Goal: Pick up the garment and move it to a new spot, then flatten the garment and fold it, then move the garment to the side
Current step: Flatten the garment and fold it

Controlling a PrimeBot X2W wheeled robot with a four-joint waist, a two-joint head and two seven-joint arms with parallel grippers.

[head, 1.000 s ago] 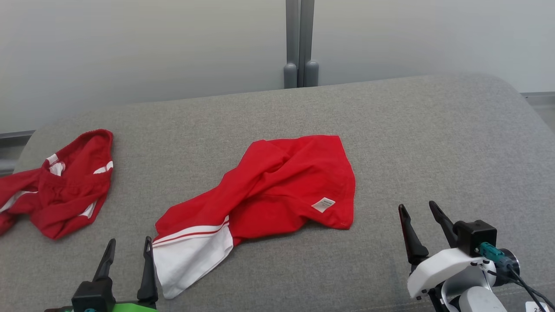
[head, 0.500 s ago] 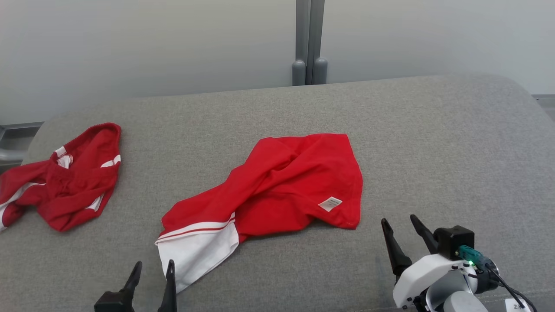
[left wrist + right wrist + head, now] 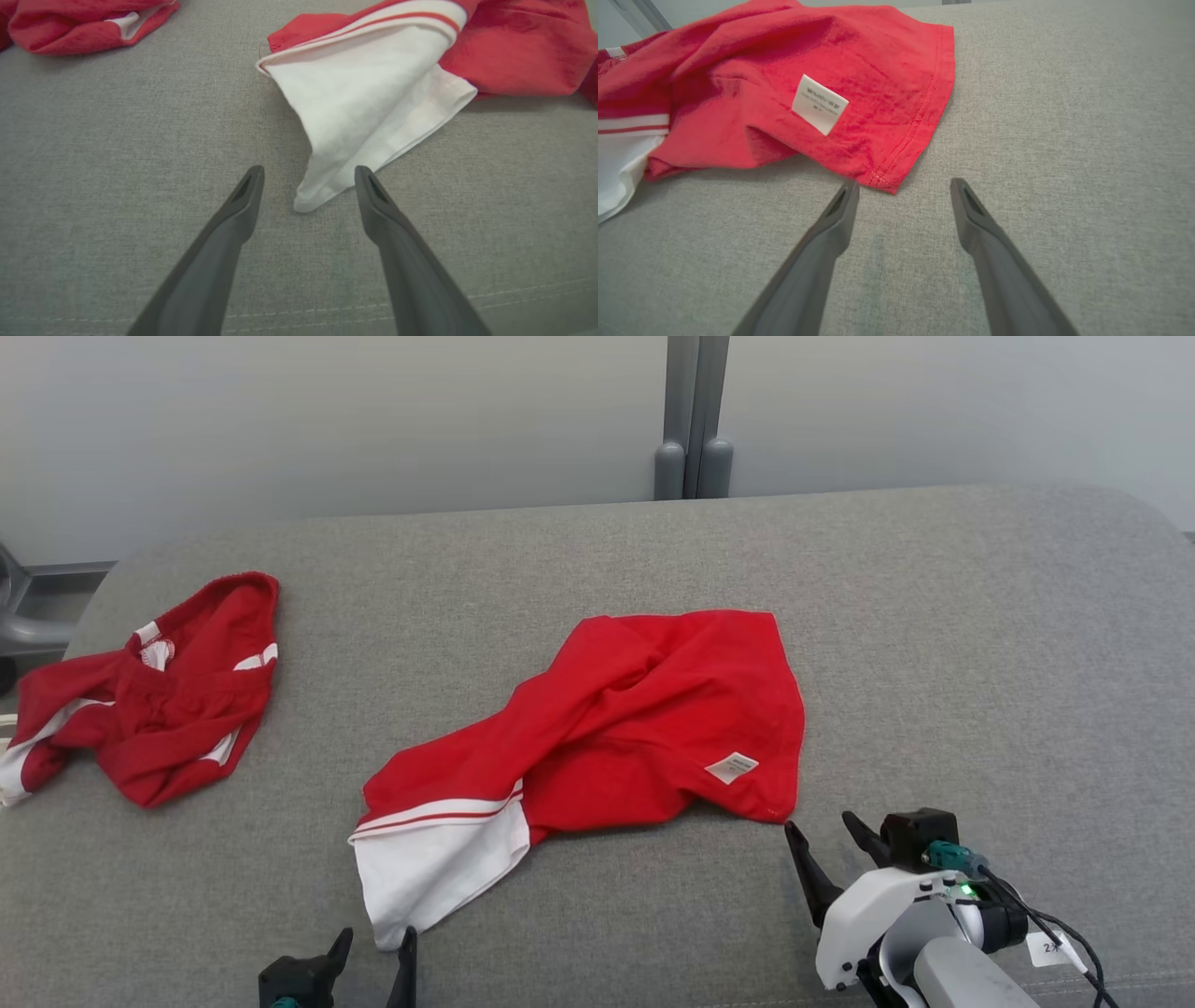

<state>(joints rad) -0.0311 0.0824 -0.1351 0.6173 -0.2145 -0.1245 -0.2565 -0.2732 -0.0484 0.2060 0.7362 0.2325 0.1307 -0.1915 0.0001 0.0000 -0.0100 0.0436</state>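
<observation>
We see the soft red cloth garment with a white end lying in a crumpled heap in the middle of the big grey fabric cushion. Our left gripper is down low by the near edge. Its two dark fingers are spread wide with nothing in them. The pointed white corner of the garment lies just in front of it, between the two finger tips in the left wrist view. Our right gripper is spread wide too and holds nothing. The red stitched corner sits just past one of its fingers, near the small white label. We think this garment is light, thin and floppy. It will sag and bunch when we lift it, but it will not break. It may slide on the cushion, so a pinch should go low and catch the cloth right at its edge. The best spots look like the white corner for the left and the red stitched corner for the right, because pulling them apart could help make it flat. A second crumpled red and white garment lies well apart on the left, and we should leave it alone.
</observation>
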